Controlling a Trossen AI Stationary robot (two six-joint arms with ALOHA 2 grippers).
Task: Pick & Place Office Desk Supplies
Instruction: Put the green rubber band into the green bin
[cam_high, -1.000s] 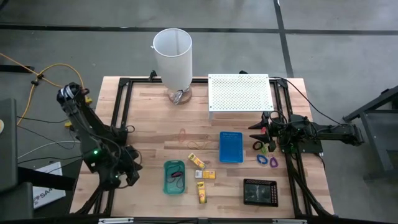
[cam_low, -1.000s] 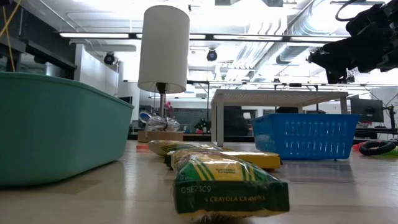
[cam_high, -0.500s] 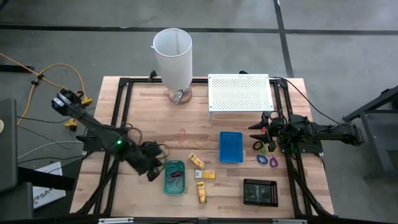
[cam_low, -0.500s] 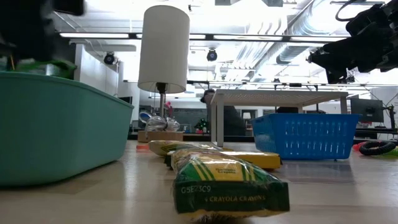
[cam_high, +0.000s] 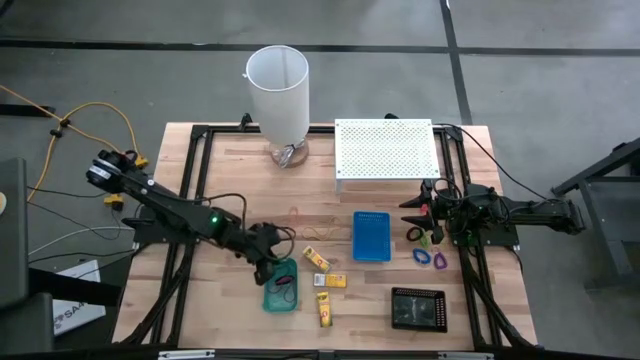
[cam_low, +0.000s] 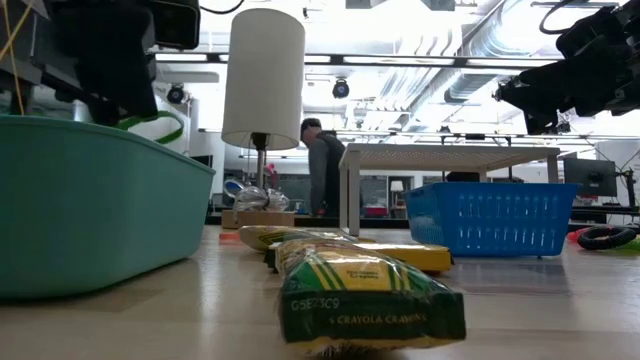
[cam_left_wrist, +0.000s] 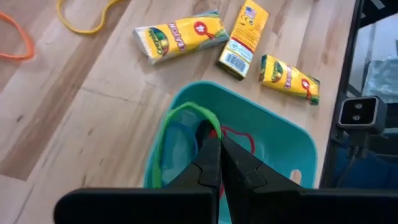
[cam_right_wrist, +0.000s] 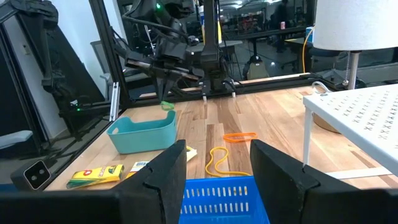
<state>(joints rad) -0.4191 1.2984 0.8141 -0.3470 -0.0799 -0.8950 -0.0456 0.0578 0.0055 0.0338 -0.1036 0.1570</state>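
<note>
My left gripper is over the far end of the teal tray, shut on a green rubber band, which also shows as a green rubber band above the rim in the low view. A red band lies in the tray. Three yellow crayon packets lie flat on the table right of the tray. An orange band and a yellow band lie farther back. My right gripper waits open at the right edge. My left gripper pinches the green rubber band at one end of its loop between its two shut fingers. The fingers slant down from the table's left side. The rest of the loop hangs slack beside and below the fingertips, over the inside of the teal tray.
A blue tray and a black tray stand right of the packets. Small clips and rings lie by the right gripper. A white perforated shelf and a tall white cylinder stand at the back. A person is in the room beyond.
My left gripper has swung from the table's left edge toward the right and sunk a little, turning about its own axis, and now stands over the teal tray with the green band still in its shut fingers. A person has walked leftward in the room behind.
</note>
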